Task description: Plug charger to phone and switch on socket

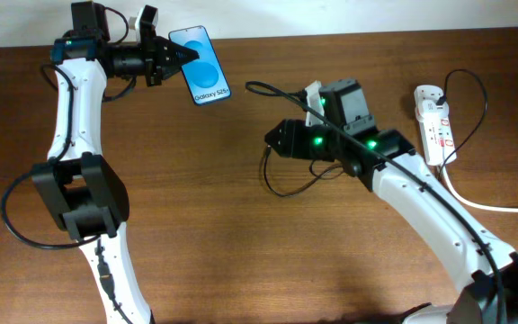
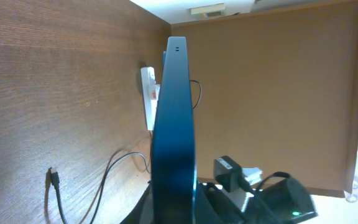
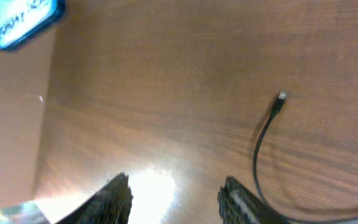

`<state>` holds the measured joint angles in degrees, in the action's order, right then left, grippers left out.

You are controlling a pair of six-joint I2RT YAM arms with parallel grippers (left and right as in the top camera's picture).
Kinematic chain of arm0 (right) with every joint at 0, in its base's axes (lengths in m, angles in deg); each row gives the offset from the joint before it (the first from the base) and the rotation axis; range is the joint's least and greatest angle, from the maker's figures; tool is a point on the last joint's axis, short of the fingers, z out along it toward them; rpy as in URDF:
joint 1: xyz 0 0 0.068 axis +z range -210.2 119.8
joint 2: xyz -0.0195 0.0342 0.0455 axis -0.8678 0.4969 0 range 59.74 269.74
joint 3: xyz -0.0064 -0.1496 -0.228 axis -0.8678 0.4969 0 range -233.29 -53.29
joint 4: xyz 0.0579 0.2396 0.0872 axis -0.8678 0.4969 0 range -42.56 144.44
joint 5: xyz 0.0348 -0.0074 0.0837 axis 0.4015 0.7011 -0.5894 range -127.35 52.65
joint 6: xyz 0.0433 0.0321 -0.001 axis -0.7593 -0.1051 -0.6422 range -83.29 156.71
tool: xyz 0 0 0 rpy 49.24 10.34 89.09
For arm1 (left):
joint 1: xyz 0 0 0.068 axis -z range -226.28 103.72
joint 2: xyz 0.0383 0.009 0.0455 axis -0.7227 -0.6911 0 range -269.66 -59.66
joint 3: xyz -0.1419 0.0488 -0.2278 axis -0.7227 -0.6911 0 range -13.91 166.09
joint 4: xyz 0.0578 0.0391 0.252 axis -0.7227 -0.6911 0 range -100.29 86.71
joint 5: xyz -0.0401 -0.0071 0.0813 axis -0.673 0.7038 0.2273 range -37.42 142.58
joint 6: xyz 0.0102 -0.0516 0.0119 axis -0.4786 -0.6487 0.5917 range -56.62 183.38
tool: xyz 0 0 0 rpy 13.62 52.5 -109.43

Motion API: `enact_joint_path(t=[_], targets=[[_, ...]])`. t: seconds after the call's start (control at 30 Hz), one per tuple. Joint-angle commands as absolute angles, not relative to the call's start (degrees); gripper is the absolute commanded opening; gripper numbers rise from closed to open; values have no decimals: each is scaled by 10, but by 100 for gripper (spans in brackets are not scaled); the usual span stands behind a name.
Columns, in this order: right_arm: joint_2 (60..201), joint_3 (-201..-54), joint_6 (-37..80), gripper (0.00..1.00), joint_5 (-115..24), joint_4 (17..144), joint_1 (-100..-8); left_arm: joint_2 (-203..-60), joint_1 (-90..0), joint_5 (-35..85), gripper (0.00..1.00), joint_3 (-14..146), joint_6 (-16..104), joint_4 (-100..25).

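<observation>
Both arms stretched out, one gripper closed and one open.
The left gripper, near the far left corner, clamps the edge of the phone; the right gripper hangs over the middle, fingers apart, holding nothing.

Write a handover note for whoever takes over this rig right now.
Left gripper: shut on the phone, far left.
Right gripper: open, empty.
Charger: its tip lies loose, ahead of the right gripper, not in the phone.
Socket: far right, no gripper near it.
Done: phone gripped.
Left: grasp the tip, plug it into the phone, switch on the socket.
</observation>
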<state>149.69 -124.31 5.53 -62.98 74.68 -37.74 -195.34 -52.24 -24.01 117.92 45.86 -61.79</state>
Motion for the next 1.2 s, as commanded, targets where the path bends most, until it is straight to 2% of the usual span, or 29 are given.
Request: enact_joint_path(t=[0.0, 0.67, 0.73, 1.17], targets=[[1495, -1304, 125, 50, -576, 799, -374, -1953, -524, -271, 0, 1181, 468, -617], [1521, -1304, 126, 51, -537, 811, -373, -1953, -492, -222, 0, 1181, 468, -626], [1521, -1304, 123, 59, -531, 811, -373, -1953, -487, -219, 0, 1181, 468, -626], [1587, -1304, 107, 58, -533, 801, -373, -1953, -478, -213, 0, 1181, 468, -626]])
